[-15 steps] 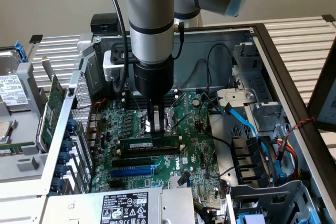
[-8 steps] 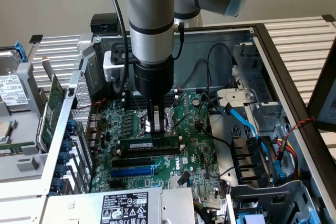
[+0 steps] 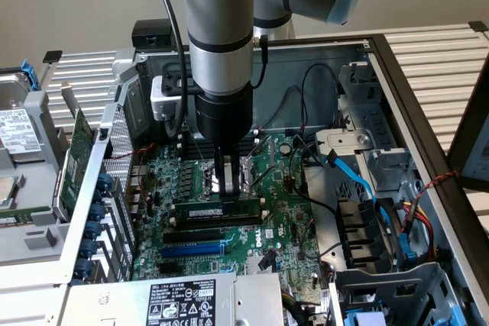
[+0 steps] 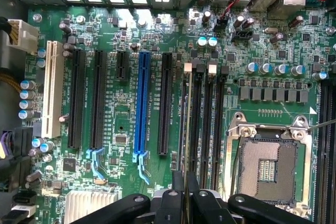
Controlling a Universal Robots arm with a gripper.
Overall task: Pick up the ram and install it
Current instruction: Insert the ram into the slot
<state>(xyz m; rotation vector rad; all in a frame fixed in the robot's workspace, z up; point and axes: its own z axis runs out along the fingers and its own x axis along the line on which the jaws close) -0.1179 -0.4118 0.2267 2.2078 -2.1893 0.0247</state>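
The ram (image 3: pixel 229 208), a narrow green stick with a white label, stands on its long edge across the green motherboard (image 3: pixel 283 211), at the memory slots beside the CPU socket (image 3: pixel 229 173). My gripper (image 3: pixel 221 195) reaches straight down from the arm and is shut on the ram's top edge near its middle. In the wrist view the ram (image 4: pixel 184 129) shows edge-on as a thin line running along the outermost memory slot, next to the other memory slots (image 4: pixel 207 124). The black fingers (image 4: pixel 193 195) pinch it. I cannot tell how deep it sits in the slot.
Black expansion slots and a blue slot (image 4: pixel 140 103) lie beside the ram. The open CPU socket (image 4: pixel 268 169) is on the other side. A power supply (image 3: pixel 183 299) sits at the front, blue cables (image 3: pixel 359 181) on the exterior view's right, and a broader green card (image 3: pixel 76 162) outside the case on its left.
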